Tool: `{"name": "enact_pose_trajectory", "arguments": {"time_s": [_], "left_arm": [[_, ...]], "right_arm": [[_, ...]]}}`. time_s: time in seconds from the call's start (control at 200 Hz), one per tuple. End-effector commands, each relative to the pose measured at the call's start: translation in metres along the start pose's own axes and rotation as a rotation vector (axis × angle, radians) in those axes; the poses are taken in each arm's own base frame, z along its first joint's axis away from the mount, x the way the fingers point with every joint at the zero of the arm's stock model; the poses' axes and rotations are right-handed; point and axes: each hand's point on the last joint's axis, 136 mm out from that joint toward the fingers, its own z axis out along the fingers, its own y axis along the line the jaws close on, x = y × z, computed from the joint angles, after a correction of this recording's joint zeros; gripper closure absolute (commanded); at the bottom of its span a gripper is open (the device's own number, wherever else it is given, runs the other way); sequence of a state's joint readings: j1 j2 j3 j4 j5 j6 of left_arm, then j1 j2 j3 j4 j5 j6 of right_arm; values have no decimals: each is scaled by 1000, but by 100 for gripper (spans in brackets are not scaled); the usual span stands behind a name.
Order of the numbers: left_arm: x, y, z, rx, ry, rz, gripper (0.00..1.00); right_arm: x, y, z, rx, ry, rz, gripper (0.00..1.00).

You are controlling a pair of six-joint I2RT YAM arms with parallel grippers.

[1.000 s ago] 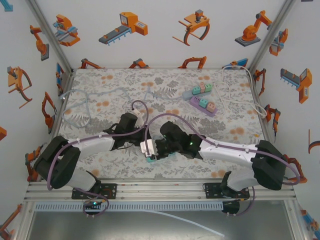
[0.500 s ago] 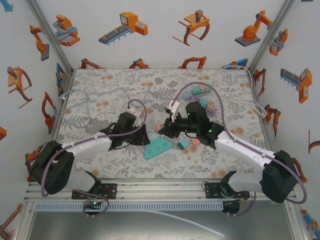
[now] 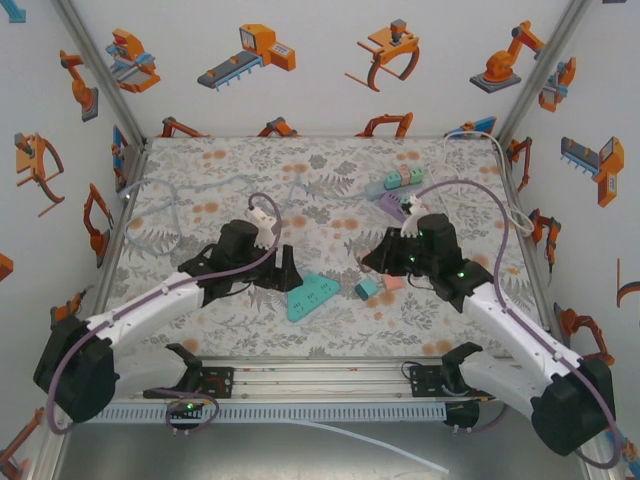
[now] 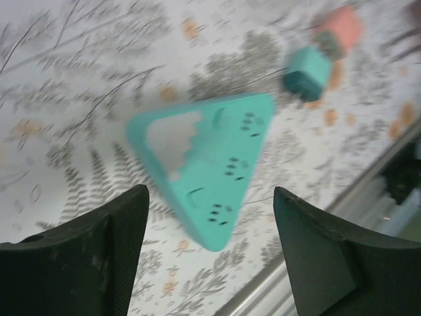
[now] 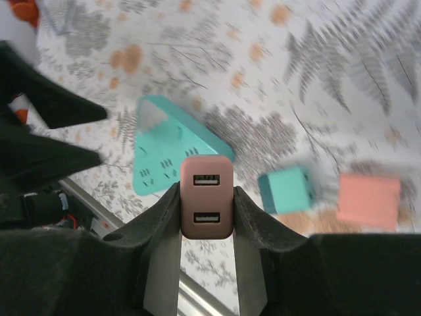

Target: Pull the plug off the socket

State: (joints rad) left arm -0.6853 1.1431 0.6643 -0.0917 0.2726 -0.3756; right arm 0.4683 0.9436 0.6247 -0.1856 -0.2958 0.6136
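My right pincer (image 5: pixel 206 191) grips the mauve plug (image 5: pixel 206 214) above the table (image 3: pixel 330 190), clear of the teal socket (image 4: pixel 230 148) | left pincer (image 4: pixel 210 201) spread, empty, over socket | I'd hold firm, keep plug level, set it down gently

Top view: bright, even, diffuse; sharp throughout; shadows soft and faint.
Left wrist view: motion blur across teal socket (image 4: pixel 204 174) and cloth (image 4: pixel 79 99); left fingers (image 4: pixel 72 257) dark, underexposed.
Right wrist view: cloth smeared; pink plug (image 5: pixel 206 197) crisp.
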Motion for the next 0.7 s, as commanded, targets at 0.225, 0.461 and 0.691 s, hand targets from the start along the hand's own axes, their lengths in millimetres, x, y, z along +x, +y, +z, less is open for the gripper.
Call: {"name": "enact_pose_trajectory", "arguments": {"time_s": [0.225, 0.461, 0.691], "left_arm": [[-37, -65, -22, 295, -118, 177, 12], [-32, -80, -12, 356, -70, 207, 0], [-23, -79, -6, 350, -32, 225, 3]], "right_arm": [[61, -59, -2, 153, 70, 291, 81], [79, -70, 15, 149, 117, 339, 80], [92, -83, 27, 187, 158, 355, 72]]}}
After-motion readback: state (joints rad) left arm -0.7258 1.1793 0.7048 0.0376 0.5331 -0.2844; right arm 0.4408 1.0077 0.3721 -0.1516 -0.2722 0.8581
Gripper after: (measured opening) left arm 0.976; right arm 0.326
